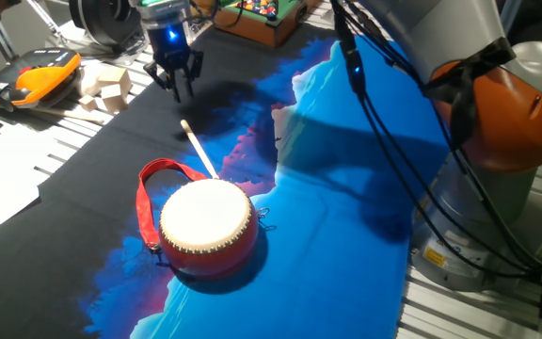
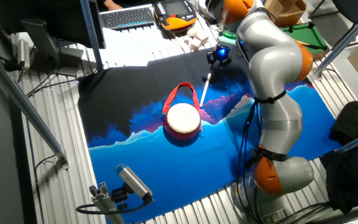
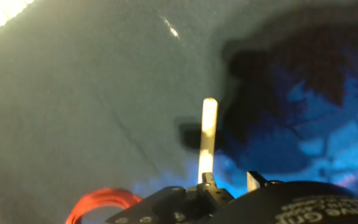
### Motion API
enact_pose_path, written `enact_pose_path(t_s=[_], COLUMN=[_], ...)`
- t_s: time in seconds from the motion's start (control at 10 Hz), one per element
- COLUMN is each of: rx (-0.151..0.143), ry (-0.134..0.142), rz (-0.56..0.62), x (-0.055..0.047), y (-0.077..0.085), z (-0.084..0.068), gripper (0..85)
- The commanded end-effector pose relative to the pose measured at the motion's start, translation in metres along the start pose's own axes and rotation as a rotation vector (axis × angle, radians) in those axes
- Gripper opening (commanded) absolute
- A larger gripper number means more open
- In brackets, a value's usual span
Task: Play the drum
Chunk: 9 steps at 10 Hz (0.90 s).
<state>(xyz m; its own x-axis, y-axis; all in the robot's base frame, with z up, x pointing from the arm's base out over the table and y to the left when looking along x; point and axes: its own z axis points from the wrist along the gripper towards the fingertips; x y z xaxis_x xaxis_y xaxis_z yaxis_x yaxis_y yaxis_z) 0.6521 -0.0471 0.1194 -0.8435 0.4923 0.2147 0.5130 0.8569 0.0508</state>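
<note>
1. Your claw hangs over the black far part of the cloth, above the stick's far tip. It touches nothing.
2. Fingers look close together, narrow gap, nothing between them.
3. Drum sits upright on the cloth, near-left of centre, where black meets blue. Skin head faces up.
4. Red strap loops out from the drum's left side, flat on the cloth.
5. Stick lies on the cloth. Its near end reaches the drum's far rim, its far end points toward your claw.
6. Wooden blocks and an orange pendant sit on the bench far left, well apart from the drum.
</note>
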Motion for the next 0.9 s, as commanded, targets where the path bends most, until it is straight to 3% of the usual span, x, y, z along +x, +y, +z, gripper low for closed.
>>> enact_pose_path(t_s=[0.0, 0.3, 0.8], rx=[-0.002, 0.003, -0.029], ry=[-0.003, -0.008, 0.040], rz=[-0.002, -0.014, -0.009], x=[-0.003, -0.009, -0.021], y=[0.001, 0.002, 0.005], z=[0.005, 0.024, 0.048], gripper=[34.0, 34.0, 34.0])
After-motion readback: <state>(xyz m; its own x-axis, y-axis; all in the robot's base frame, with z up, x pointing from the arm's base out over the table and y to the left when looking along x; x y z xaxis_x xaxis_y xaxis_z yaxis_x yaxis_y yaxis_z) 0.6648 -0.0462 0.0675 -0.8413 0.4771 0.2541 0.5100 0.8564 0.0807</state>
